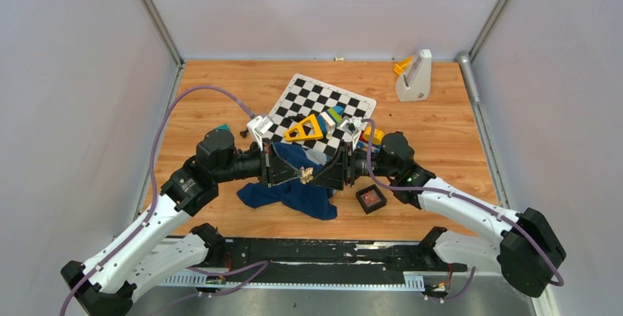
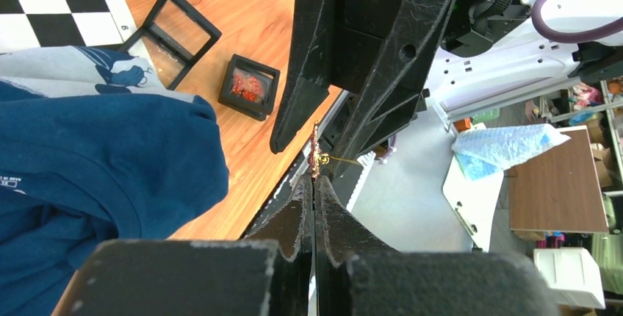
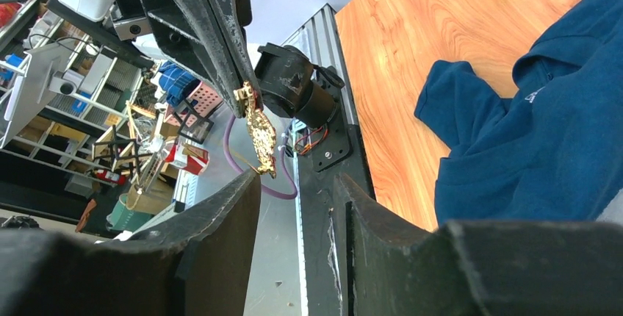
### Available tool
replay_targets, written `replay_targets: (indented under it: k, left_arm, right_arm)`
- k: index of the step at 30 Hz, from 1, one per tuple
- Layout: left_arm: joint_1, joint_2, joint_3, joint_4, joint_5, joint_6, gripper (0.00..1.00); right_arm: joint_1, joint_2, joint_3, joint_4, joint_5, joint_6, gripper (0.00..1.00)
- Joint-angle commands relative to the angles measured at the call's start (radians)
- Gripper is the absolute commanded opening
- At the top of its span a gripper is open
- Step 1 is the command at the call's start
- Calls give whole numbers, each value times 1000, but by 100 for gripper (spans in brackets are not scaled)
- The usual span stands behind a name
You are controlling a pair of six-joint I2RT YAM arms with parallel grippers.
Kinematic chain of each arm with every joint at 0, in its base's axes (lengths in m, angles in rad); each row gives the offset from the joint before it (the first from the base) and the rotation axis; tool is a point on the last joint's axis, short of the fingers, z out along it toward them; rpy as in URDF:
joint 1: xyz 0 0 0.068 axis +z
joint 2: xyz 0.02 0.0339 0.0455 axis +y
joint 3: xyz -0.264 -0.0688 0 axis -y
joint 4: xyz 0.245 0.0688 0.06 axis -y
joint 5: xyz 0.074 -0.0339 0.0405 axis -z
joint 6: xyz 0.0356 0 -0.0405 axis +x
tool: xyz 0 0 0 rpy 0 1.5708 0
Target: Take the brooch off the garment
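While left fingers (image 2: 290,219) pinch the brooch (image 3: 261,136), right fingers (image 3: 220,224) apart, the garment (image 3: 529,154) lies on the wooden table (image 3: 411,29).

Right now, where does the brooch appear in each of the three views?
Top: the brooch is at the centre, where both arms meet, over the shirt.
Left wrist: brooch at the centre, seen edge-on, pinched at the tips of the left fingers.
Right wrist: brooch left of centre, above the open right fingers.
Shared landmark: the blue shirt.
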Motion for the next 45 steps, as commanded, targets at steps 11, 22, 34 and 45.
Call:
replay_targets:
  k: [11,22,34,45]
  left_arm:
    - [-1,11,-27,96,82,4,0]
    - [-2,18,-32,106,90,3,0]
    - [-1,17,-32,106,95,3,0]
    - [-1,10,-35,86,67,12,0]
  right_arm:
    - [2,46,59,96,-23,31,39]
    - [3,68,72,120,-18,59,38]
    - [2,74,69,113,23,81,30]
    - [-5,19,25,117,102,84,30]
